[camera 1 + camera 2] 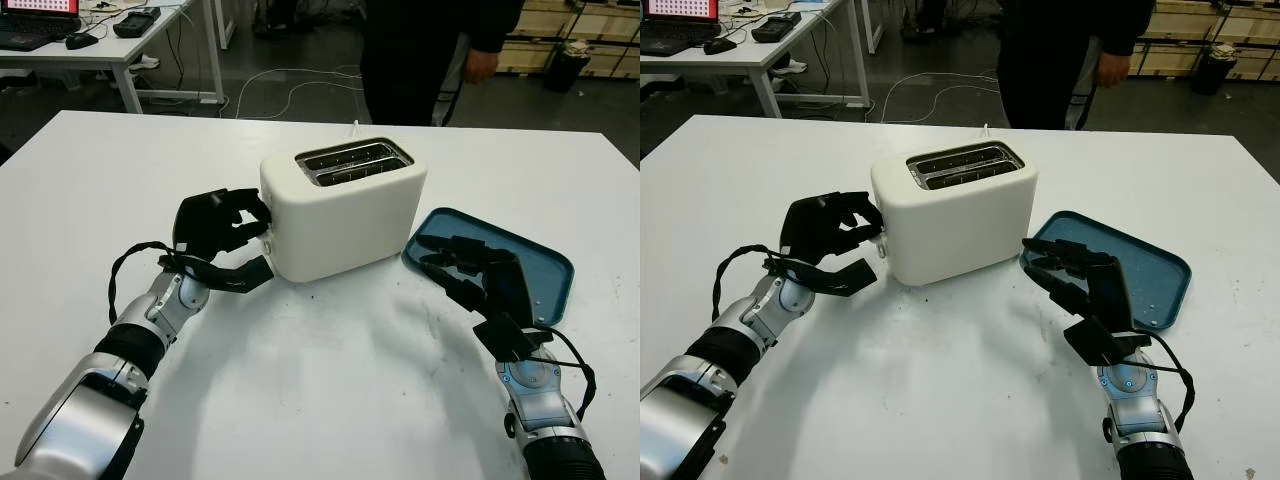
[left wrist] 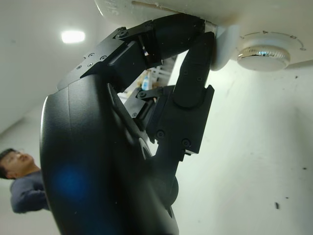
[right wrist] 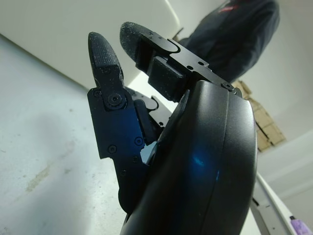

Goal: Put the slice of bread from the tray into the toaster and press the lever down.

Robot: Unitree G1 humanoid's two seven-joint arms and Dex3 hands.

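The white toaster (image 1: 345, 215) stands mid-table, its two top slots (image 1: 355, 161) dark; I cannot tell whether bread is inside. My left hand (image 1: 256, 240) is at the toaster's left end. Its fingers curl over the white lever (image 2: 224, 44) and its thumb is below. A round dial (image 2: 265, 53) sits just beside the lever. The blue tray (image 1: 545, 270) lies to the right of the toaster with its bottom bare. My right hand (image 1: 450, 262) hovers open over the tray's near left corner, holding nothing.
A person in dark clothes (image 1: 420, 60) stands behind the table's far edge. A desk with a laptop (image 1: 35, 25) is at the back left, with cables on the floor beyond. White table surface (image 1: 350, 380) spreads in front of the toaster.
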